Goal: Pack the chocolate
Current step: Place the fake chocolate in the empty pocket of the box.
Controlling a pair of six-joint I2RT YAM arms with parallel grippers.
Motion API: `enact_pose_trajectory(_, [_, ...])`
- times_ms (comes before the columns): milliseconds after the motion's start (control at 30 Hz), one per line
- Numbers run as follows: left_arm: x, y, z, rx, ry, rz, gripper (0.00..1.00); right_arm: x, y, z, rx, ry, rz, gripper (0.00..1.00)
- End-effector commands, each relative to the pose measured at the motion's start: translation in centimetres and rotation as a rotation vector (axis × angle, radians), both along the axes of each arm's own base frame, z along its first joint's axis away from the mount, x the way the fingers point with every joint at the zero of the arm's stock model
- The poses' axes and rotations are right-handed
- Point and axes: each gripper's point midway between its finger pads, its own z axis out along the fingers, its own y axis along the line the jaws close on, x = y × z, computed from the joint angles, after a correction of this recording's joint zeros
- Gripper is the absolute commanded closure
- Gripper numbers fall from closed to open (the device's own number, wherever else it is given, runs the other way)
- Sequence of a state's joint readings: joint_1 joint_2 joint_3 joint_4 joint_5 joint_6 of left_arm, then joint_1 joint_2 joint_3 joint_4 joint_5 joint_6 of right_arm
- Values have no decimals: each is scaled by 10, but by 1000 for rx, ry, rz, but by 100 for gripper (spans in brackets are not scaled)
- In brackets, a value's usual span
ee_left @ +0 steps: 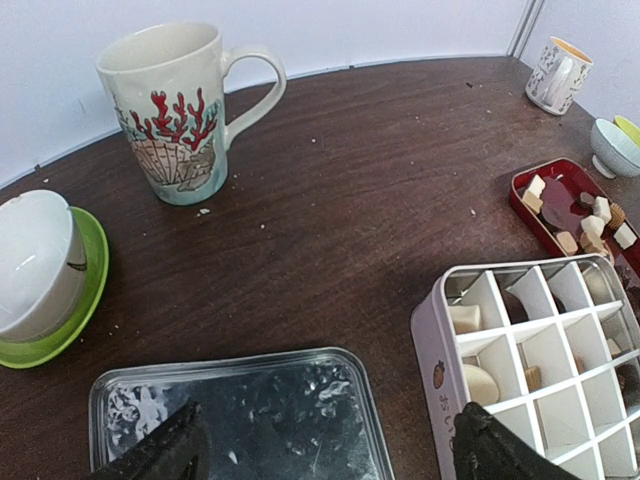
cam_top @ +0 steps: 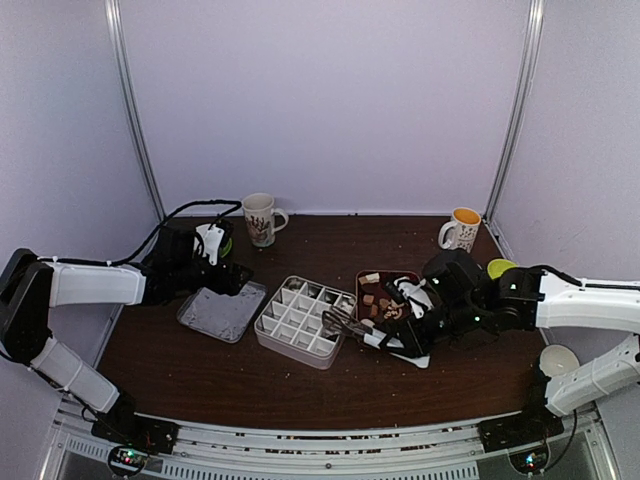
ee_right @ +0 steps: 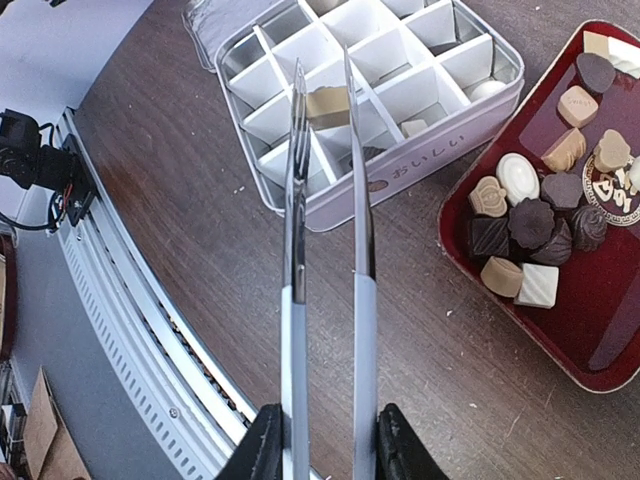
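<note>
My right gripper (ee_right: 322,440) is shut on the handles of metal tongs (ee_right: 296,250). The tong tips pinch a tan chocolate (ee_right: 328,106) over a middle cell of the white divided box (ee_right: 420,170). More chocolate (ee_right: 528,222) in dark, tan and white lies in the dark red tray (ee_right: 600,330) to the right of the box. A few pale pieces (ee_left: 480,383) sit in cells of the box (ee_left: 440,400). My left gripper (ee_left: 325,440) hangs open above the box's metal lid (ee_left: 240,420), which lies flat to the left of the box (cam_top: 305,320), and holds nothing.
A coral-pattern mug (ee_left: 170,110) stands at the back left. A white bowl on a green saucer (ee_left: 35,270) sits by my left arm. A second mug (cam_top: 462,230), a green bowl (cam_top: 500,267) and a white disc (cam_top: 557,360) are at the right.
</note>
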State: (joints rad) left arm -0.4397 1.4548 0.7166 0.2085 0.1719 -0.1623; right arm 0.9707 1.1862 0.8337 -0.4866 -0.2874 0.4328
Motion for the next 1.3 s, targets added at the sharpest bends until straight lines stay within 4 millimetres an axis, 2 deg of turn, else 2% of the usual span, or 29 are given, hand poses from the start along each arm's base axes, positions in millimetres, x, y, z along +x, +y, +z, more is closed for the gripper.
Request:
enact_pose_trajectory(0, [7, -5, 21, -23, -57, -8, 14, 10, 15, 25, 43, -68, 21, 82])
enact_pose_trajectory(500, [5, -7, 21, -32, -50, -17, 14, 21, 44, 21, 50, -88, 31, 81])
enact_pose_trajectory(833, [5, -8, 21, -35, -51, -19, 14, 31, 42, 12, 8, -106, -9, 77])
enact_pose_trajectory(933, [5, -8, 21, -35, -50, -20, 14, 32, 40, 9, -4, -109, -19, 73])
enact_pose_trajectory(1267, [5, -8, 21, -34, -51, -20, 14, 33, 39, 12, -7, -118, -23, 68])
